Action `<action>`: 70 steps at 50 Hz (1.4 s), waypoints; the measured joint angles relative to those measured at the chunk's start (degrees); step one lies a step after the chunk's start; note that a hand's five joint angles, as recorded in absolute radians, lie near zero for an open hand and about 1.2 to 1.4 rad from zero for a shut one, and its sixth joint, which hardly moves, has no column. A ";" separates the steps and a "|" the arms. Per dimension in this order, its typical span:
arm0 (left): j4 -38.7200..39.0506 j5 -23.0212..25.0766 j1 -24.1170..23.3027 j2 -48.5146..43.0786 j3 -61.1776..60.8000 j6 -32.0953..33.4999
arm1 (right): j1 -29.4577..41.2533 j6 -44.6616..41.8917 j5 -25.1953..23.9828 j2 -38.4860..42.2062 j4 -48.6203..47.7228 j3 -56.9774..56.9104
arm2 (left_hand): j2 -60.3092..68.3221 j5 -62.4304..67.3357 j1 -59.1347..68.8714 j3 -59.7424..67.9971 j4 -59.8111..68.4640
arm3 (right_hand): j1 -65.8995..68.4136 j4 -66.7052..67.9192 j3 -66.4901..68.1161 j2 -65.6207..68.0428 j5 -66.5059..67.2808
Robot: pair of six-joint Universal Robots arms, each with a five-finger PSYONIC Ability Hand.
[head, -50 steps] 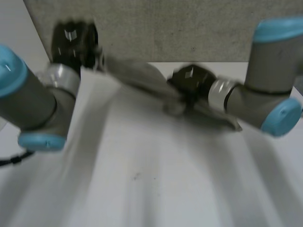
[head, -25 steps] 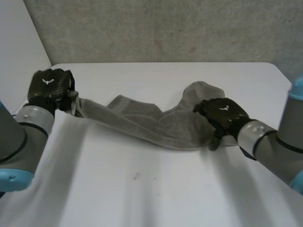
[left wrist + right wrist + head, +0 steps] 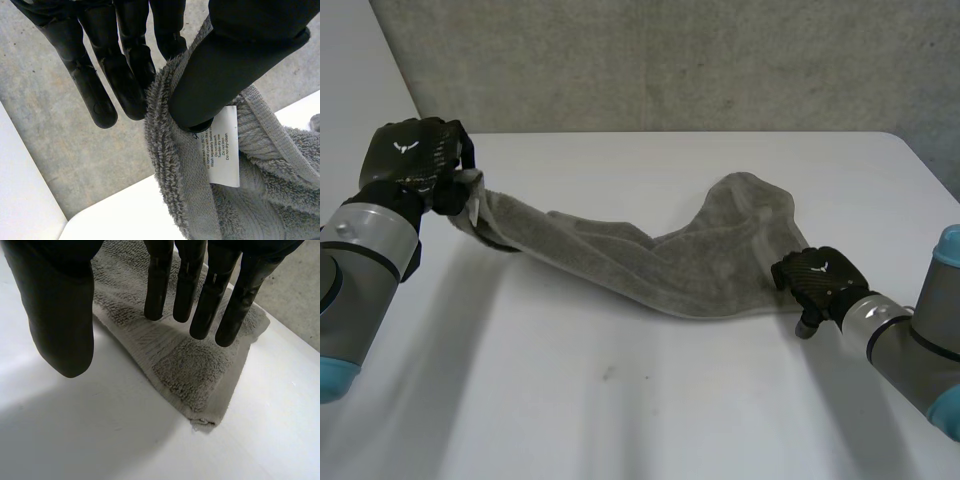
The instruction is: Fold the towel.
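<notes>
Our left hand [image 3: 415, 165] is clamped on one corner of the grey towel [image 3: 660, 265]. In the left wrist view the thumb [image 3: 235, 65] presses the hemmed edge against the fingers [image 3: 125, 65], right beside the white care label [image 3: 223, 145]. We hold that corner raised off the white table [image 3: 620, 410] at its far left. From there the cloth runs as a long, twisted band toward the right, where most of it rests on the table in a bunched, creased heap. We judge the raised pinch is there to draw the towel out along its length, so that it can be laid flat before any fold is made.

Our right hand [image 3: 818, 282] sits low at the towel's right end with its fingertips [image 3: 200, 295] straight and spread away from the thumb, gripping nothing. In its wrist view a towel corner [image 3: 205, 415] lies flat on the table just past the fingertips. We cannot tell whether the hand touches the cloth. We take the placement as a readiness to pin or pick up that corner, giving the left hand's pull something to work against.

No fold is made yet, and the towel needs straightening first. The twist near the left hand could carry into any fold.
</notes>
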 measured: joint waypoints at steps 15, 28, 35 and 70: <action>0.02 0.02 0.04 -0.04 -0.08 -0.07 | 0.44 0.22 0.01 4.68 -0.26 -5.35 | 0.00 0.00 0.00 0.05 0.00 | 0.44 0.37 0.31 0.02 0.31; 0.01 0.02 0.35 -0.01 -0.15 -0.07 | 1.61 0.41 0.23 8.14 -0.28 -9.51 | 0.00 0.00 0.00 0.05 0.01 | 35.73 35.45 34.81 35.56 35.75; 0.00 0.02 0.71 0.01 -0.14 -0.06 | 1.05 1.84 0.74 3.96 0.14 -11.32 | 0.00 0.00 0.00 0.05 0.00 | 41.90 43.12 42.88 41.23 42.78; -24.59 9.08 3.84 -16.61 25.23 7.65 | 0.39 -16.20 6.51 5.17 44.19 -49.47 | 0.00 0.00 0.50 0.09 0.02 | 41.90 43.12 42.88 41.48 43.19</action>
